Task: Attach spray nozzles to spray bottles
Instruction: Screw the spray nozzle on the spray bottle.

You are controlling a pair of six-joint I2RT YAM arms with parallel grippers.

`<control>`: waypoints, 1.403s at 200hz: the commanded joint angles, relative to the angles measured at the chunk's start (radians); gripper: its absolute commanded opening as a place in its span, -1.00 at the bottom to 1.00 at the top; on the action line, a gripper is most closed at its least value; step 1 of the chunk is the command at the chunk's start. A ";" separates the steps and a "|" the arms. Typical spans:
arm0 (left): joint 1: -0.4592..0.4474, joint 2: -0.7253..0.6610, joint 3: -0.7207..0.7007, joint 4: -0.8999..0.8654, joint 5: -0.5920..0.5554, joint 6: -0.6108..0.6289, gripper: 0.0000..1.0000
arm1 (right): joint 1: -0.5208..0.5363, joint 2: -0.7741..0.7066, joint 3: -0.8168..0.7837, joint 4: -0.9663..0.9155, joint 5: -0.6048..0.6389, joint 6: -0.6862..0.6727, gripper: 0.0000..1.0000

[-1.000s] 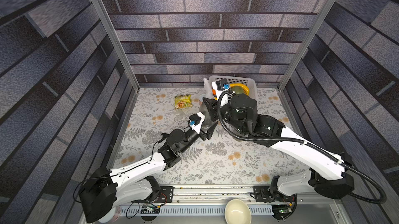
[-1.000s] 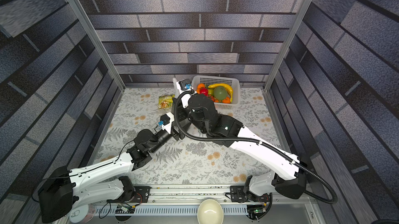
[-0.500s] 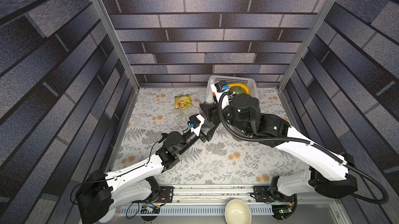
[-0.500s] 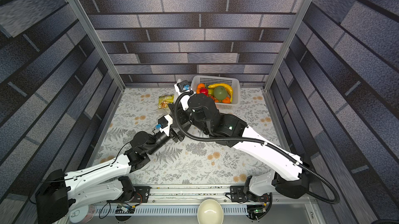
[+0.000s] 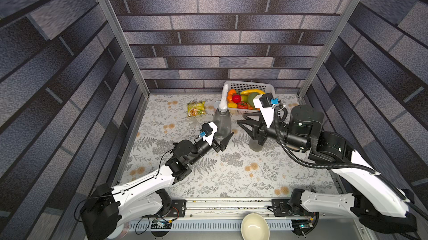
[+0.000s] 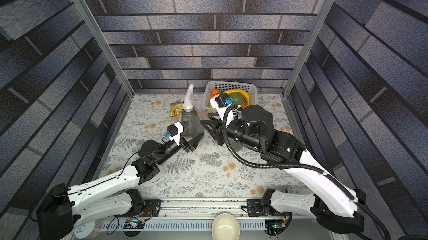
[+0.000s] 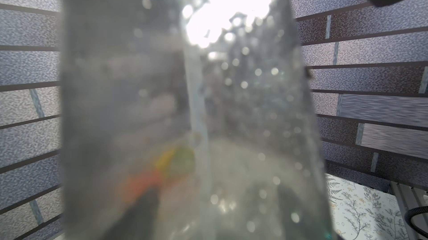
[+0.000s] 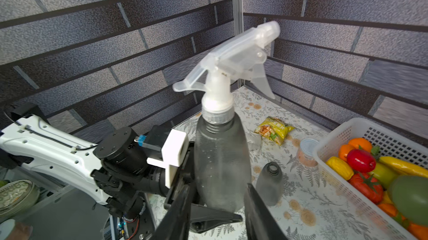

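Left claw (image 5: 221, 141) pinching grey bottle (image 5: 221, 123) (clear nozzle (image 8: 231, 58) on neck) — right claw (image 5: 240, 119) spread, empty.

Clear nozzle (image 8: 234, 58) atop grey bottle (image 8: 220, 162) — upright

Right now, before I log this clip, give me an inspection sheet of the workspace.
Surface: flowered tablecloth, flat.
Job's things: held bottle upright, clear sprayer on its neck; open bottle standing, no sprayer.
Clutter: snack packet, tin can, fruit basket, bowl by front rail.
Grippers: left gripper closed on held bottle's base; right gripper beside it, fingers apart, empty.
Cables: black hose along right arm.
Surroundings: brick-pattern walls.
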 commanded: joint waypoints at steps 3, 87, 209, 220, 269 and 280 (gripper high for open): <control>-0.007 -0.037 0.013 -0.020 0.063 -0.044 0.20 | -0.090 0.018 -0.011 0.117 -0.318 -0.016 -0.21; -0.009 -0.077 0.016 -0.048 0.122 -0.083 0.20 | -0.180 0.166 0.076 0.229 -0.546 0.062 -0.02; -0.013 -0.038 0.042 -0.037 0.120 -0.066 0.19 | -0.179 0.217 0.062 0.250 -0.554 0.108 -0.36; -0.014 -0.030 0.045 -0.034 0.116 -0.064 0.18 | -0.177 0.214 0.055 0.246 -0.547 0.108 -0.40; -0.012 -0.001 0.075 -0.013 0.075 -0.060 0.17 | -0.126 0.183 -0.036 0.242 -0.367 0.081 -0.48; -0.014 0.009 0.083 -0.003 0.060 -0.058 0.17 | -0.086 0.174 -0.067 0.252 -0.259 0.055 -0.50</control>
